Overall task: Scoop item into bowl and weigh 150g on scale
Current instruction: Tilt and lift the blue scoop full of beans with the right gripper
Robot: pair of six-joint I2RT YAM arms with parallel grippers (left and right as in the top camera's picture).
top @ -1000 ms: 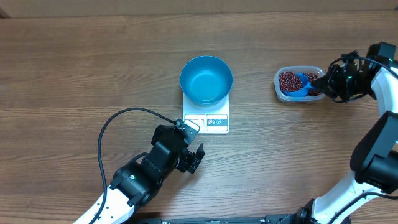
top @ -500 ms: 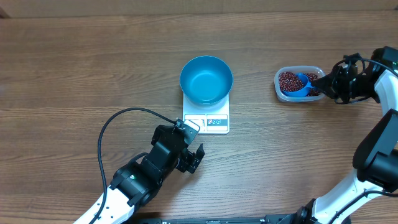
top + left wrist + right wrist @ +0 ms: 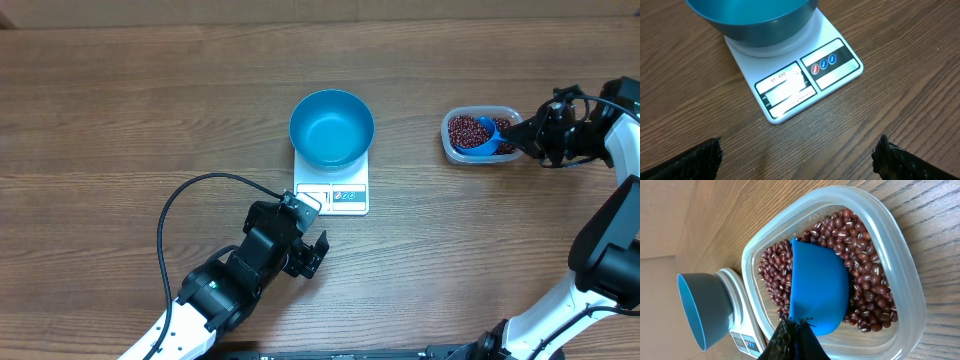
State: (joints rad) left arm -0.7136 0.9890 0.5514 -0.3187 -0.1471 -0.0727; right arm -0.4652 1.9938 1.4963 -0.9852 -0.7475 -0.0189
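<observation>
The empty blue bowl (image 3: 332, 128) stands on the white scale (image 3: 345, 197) at mid-table. At the right, a clear tub (image 3: 447, 130) holds the dark red beans (image 3: 462, 130). My right gripper (image 3: 520, 133) is shut on the handle of a small blue scoop (image 3: 483, 137), whose cup rests down among the beans. In the right wrist view the scoop (image 3: 817, 290) shows its rounded back, with beans (image 3: 865, 255) around it. My left gripper (image 3: 313, 228) stands open just in front of the scale, holding nothing. The left wrist view shows its jaws wide apart above bare wood (image 3: 796, 149), the scale (image 3: 805, 75) ahead.
A black cable (image 3: 190, 195) loops over the table left of the left arm. The right arm reaches in from the right edge. The tub's rim (image 3: 905, 280) lies close to the table's right side.
The right wrist has turned slightly; the scoop stays in the tub. The left arm, bowl and scale have not moved.
</observation>
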